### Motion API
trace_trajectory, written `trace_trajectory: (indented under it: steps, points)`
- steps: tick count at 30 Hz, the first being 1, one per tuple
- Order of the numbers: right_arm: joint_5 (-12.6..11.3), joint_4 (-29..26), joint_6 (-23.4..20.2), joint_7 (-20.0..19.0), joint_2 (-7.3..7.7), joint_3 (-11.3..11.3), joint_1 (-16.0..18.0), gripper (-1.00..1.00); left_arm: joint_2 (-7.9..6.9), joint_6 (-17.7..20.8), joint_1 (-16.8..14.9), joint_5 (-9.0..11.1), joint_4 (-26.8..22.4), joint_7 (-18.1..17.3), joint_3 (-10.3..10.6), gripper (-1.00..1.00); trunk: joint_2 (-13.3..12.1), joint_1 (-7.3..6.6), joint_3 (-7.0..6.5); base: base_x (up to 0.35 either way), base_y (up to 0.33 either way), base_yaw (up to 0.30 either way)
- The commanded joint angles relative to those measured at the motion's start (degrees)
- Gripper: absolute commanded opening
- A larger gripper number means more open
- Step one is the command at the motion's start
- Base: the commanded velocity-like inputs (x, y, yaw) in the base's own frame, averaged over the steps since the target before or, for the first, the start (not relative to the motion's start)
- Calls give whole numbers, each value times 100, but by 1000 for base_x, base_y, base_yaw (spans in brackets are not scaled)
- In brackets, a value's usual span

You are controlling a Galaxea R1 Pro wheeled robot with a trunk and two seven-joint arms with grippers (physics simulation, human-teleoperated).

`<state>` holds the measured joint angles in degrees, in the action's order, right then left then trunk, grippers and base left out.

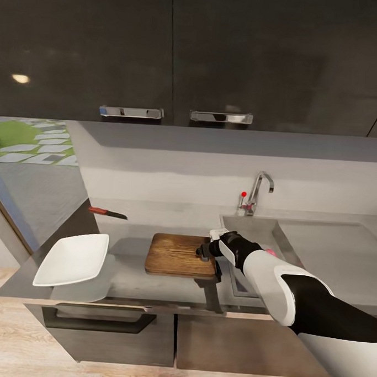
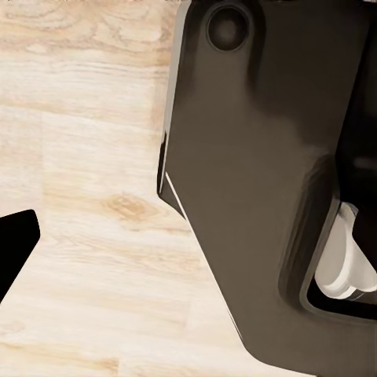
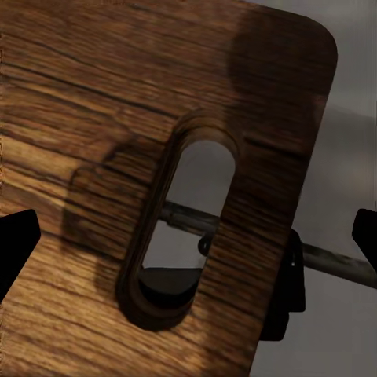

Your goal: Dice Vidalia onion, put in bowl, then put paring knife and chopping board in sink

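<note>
The brown chopping board (image 1: 177, 254) lies on the grey countertop (image 1: 128, 282), left of the sink (image 1: 264, 228). My right gripper (image 1: 204, 250) hovers at the board's right end, open, its fingertips (image 3: 17, 250) spread wide over the board's slotted handle hole (image 3: 184, 236). A bit of the pinkish Vidalia onion (image 1: 271, 252) peeks out from behind my right forearm in the basin. The red-handled paring knife (image 1: 107, 212) lies far back on the left. The white bowl (image 1: 74, 259) sits at the counter's left front. My left gripper (image 2: 188, 243) hangs low over the wooden floor, open.
A chrome tap (image 1: 258, 189) with a red knob (image 1: 243, 194) stands behind the basin. Dark wall cabinets (image 1: 179, 55) hang above the counter. A drawer handle (image 1: 99, 316) runs along the cabinet front below the bowl. The robot's dark body (image 2: 267, 181) is close to the left gripper.
</note>
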<state>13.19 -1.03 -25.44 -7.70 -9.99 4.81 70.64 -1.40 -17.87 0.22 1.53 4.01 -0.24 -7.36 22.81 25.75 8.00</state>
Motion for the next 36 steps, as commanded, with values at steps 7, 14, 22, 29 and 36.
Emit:
trace_trajectory:
  steps: [7,14,22,29,36]
  points:
    - [61,-11,-31,-17,-1,47,2,100,-1,-32,-5,14,12,-3,-20,100,11,4,-32,0,0,0]
    - [61,-11,-31,-16,-1,51,2,100,-1,-32,-5,14,12,-3,-20,100,11,4,-77,0,0,0]
    - [61,-11,-24,-13,-1,50,2,100,-1,-32,-5,14,12,-3,-20,100,11,4,-128,0,0,0]
    - [61,-11,-20,-12,-1,49,2,100,0,-32,-5,14,12,-3,-20,100,11,4,-175,0,0,0]
    - [61,-11,-14,-12,-1,55,2,100,0,-32,-5,14,12,-3,-18,100,11,4,-229,-58,0,0]
